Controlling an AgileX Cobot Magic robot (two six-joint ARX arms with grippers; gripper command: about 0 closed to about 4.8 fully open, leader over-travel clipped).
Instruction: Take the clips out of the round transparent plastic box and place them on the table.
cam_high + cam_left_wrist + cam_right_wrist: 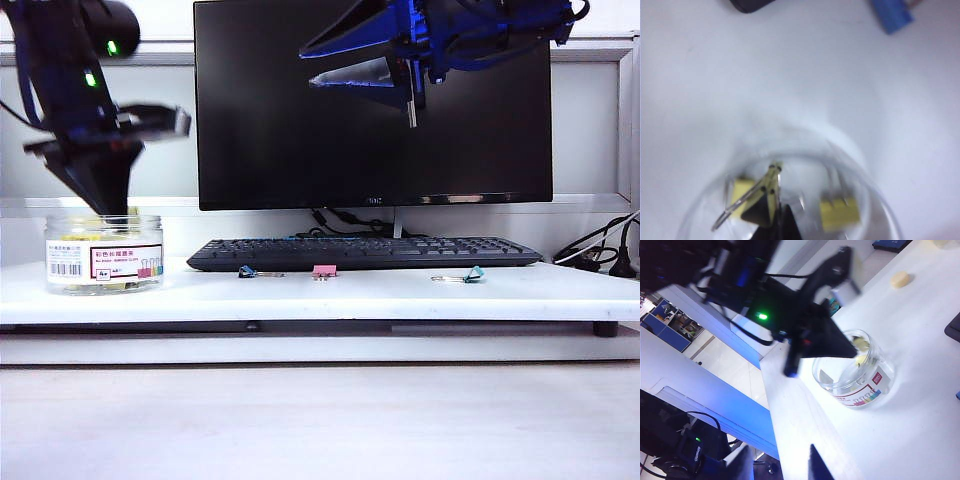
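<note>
Round transparent plastic box, standing upright with its mouth uncovered at the left end of the table, well to the left of the black keyboard. Its white label, with barcode and red band, faces the exterior camera. Through the clear wall the contents show as a low yellow layer at the bottom. The left wrist view looks down into the box and resolves three yellow clips: one tilted on edge with its silver wire handle swung outward, the others lying flatter beside it, apart from the first. The right wrist view shows the same box from the side, with yellow visible inside near the rim.

Left gripper: reaching down from above the box, its dark tips inside the mouth. Seen from its own wrist, the black fingers are drawn together at the tilted yellow clip, which sits pinched between them.

Right gripper: raised well above the keyboard, in front of the monitor, its fingers spread apart with nothing between them; the two fingertips appear at the edge of its wrist view.

On the table in front of the keyboard, all well to the right of the box: a blue clip, a pink clip and a teal clip, each lying separately.
</note>
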